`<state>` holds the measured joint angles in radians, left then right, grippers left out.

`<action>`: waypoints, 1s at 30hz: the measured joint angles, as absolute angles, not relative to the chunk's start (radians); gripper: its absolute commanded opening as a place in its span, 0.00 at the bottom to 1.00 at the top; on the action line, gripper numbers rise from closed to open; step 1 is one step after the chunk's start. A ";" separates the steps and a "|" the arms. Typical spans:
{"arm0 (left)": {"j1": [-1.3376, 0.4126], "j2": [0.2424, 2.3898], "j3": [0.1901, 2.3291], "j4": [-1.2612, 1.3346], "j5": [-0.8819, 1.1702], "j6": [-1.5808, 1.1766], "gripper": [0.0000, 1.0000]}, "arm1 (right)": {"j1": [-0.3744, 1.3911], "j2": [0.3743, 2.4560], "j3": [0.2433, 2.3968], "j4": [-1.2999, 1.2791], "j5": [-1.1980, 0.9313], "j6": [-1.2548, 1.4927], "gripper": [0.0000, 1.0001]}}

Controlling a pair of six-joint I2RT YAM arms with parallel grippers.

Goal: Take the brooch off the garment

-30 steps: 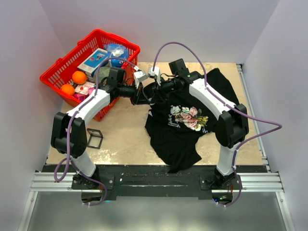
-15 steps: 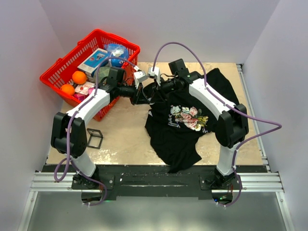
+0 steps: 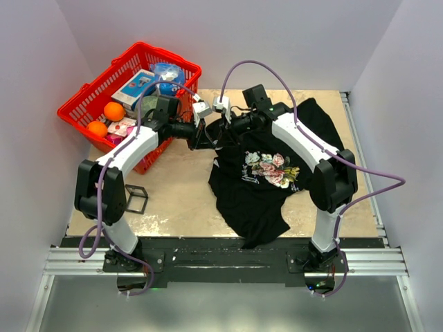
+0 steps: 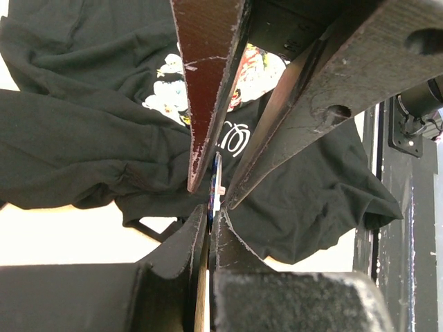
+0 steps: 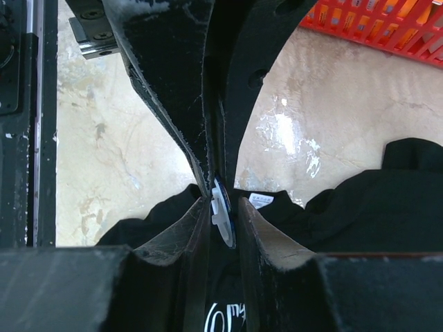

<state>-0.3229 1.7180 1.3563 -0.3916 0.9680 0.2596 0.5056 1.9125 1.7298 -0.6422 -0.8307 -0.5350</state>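
Pale walls enclose one beige tabletop (image 3: 173,187). One black garment (image 3: 256,200) lies crumpled right of centre. One red basket (image 3: 90,86) sits at the far left with two oranges (image 3: 114,111) inside. Two arms bend inward, their tips meeting at the shirt's far left edge. The left gripper (image 4: 209,220) pinches and the right gripper (image 5: 221,202), still part open, surrounds the one brooch (image 4: 216,181), held edge-on between them against the black cloth.
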 measured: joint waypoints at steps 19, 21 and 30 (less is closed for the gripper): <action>-0.315 1.736 1.381 -0.445 0.986 0.321 0.00 | 0.505 1.931 1.748 -0.665 -0.846 -0.559 0.18; -0.314 1.737 1.385 -0.451 0.989 0.325 0.00 | 0.504 1.931 1.748 -0.666 -0.849 -0.560 0.18; -0.313 1.742 1.390 -0.463 1.007 0.322 0.00 | 0.503 1.931 1.749 -0.669 -0.853 -0.561 0.09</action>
